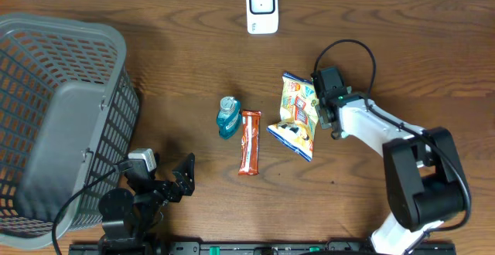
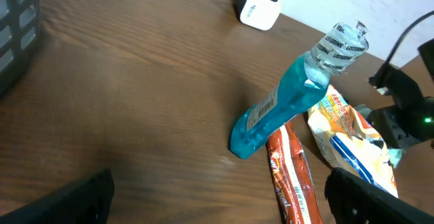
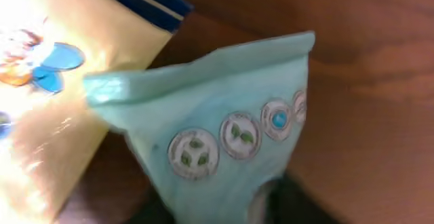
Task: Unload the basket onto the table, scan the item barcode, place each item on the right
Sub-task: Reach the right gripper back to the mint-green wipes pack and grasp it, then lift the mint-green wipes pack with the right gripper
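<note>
Squarely in the closing right gripper (image 1: pixel 319 107), a teal packet.

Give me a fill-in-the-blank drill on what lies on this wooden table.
The long orange snack bar lies between the colourful foil snack bag and the blue plastic ___ bottle. The grey plastic mesh basket stands on the robot's ___ side. The ___ gripper is at the teal packet.
Missing words: mouthwash; left; right

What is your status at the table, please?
Left gripper open. Right gripper closing on teal packet. Listerine bottle, snack bar beside bag; way to scanner clear.
</note>
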Motion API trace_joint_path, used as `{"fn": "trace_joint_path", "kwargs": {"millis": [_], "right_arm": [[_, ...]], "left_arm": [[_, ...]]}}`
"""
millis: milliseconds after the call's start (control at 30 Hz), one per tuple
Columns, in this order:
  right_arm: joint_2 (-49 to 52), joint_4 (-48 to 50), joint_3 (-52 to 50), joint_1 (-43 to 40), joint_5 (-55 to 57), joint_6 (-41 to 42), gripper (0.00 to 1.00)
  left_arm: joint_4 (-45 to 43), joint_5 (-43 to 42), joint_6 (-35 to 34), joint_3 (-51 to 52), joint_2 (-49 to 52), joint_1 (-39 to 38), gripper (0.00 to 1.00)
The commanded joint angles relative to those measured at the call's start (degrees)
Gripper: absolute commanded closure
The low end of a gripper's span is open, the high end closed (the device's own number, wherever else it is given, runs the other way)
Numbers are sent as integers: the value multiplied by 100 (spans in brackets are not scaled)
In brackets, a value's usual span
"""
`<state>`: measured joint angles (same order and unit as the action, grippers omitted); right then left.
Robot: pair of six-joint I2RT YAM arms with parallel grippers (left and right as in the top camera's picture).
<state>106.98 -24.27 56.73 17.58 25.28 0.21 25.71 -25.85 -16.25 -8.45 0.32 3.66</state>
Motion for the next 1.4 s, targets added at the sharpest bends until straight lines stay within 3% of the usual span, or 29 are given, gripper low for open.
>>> {"fn": "trace_joint_path", "kwargs": {"millis": [0,300,467,667,1000,1067,1267,1367], "right_arm": [[879,-448,-396,-240,-1281,-111,98],[603,-2498,1113,-798,-3888,-122,99],[133,-3742,1779,-1091,-6065,-1110,99],[-490,-4826,1902,-1231,-7796,-2723,99],[-723,-6177,1902,-1228,-9801,-2830,99],[-732,-6461,1902,-1224,-10098,-3327,99],[-734,-7331,1902,-1224,-9735,-6395,99],[-778,-7326,1880,-1169,-9777,-6979,99]], "left_arm": [[146,-70,50,74,-9,28,1],[146,-70,50,74,-9,28,1],[146,-70,52,74,-9,28,1],[146,-70,50,74,-9,28,0],[146,-70,50,74,-9,28,1],[146,-70,50,74,-9,28,1],[146,-70,50,74,-9,28,1],[146,-70,50,74,-9,28,1]]}}
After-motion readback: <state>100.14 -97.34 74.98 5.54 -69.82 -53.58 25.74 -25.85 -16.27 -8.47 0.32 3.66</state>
